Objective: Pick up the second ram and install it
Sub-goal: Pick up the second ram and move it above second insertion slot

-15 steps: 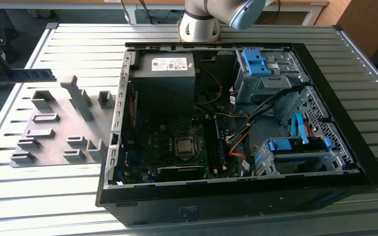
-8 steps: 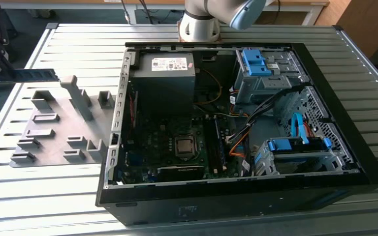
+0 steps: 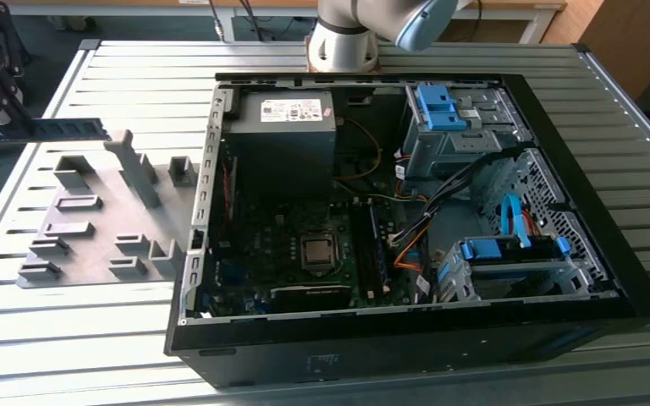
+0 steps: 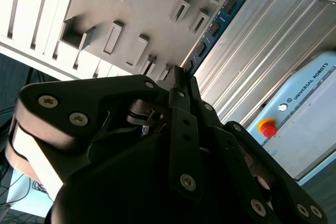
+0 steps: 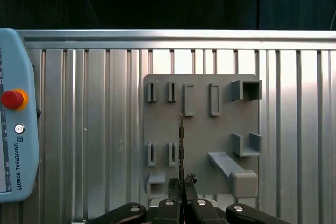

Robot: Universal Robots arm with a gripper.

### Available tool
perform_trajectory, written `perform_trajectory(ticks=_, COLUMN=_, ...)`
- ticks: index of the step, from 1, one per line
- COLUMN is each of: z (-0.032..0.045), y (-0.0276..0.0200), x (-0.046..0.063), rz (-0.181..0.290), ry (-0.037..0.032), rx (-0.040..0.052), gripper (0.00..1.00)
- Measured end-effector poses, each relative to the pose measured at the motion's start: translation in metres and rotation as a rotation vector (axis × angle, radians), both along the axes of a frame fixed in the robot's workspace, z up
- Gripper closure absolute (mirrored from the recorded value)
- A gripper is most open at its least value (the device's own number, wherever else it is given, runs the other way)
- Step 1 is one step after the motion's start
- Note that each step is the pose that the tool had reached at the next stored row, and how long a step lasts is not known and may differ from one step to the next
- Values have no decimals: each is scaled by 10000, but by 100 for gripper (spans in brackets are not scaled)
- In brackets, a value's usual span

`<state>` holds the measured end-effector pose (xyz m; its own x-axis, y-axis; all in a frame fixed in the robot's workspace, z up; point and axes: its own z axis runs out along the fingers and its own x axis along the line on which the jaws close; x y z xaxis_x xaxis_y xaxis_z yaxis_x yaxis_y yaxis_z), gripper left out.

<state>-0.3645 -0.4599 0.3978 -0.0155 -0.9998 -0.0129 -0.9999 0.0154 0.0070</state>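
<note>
Blue second ram [image 3: 71, 128]: hanging level above the grey holder plate [image 3: 101, 227], by the surface's [image 3: 133, 76] edge at the exterior view's left.
Pincer [image 5: 182, 181]: clamping the second ram near its middle.

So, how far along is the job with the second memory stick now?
Done: the memory stick is out of the grey tray and held clear of it. In hand: the gripper is shut on the stick near its middle. Left: the stick is not yet inside the open computer, so the installing is not done.
</note>
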Motion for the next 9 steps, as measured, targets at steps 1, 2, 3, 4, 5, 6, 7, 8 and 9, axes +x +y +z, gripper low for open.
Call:
perform_trajectory(ticks=1, z=0, y=0, x=8, rz=0, ry=0, rx=0, gripper=86)
perform_trajectory(ticks=2, z=0, y=0, x=16, rz=0, ry=0, rx=0, gripper=86)
perform_trajectory(ticks=3, z=0, y=0, x=24, rz=0, ry=0, rx=0, gripper=86)
perform_trajectory(ticks=4, z=0, y=0, x=33, rz=0, ry=1, rx=-1, gripper=86)
perform_trajectory(ticks=5, z=0, y=0, x=40, rz=1, ry=0, rx=0, gripper=86)
perform_trajectory(ticks=6, z=1, y=0, x=48, rz=0, ry=1, rx=-1, gripper=86)
perform_trajectory(ticks=7, z=0, y=0, x=55, rz=0, ry=0, rx=0, gripper=86)
perform_trajectory(ticks=8, z=1, y=0, x=64, rz=0, ry=1, rx=-1, gripper=86)
perform_trajectory(ticks=9, z=0, y=0, x=71, rz=0, ry=0, rx=0, gripper=86)
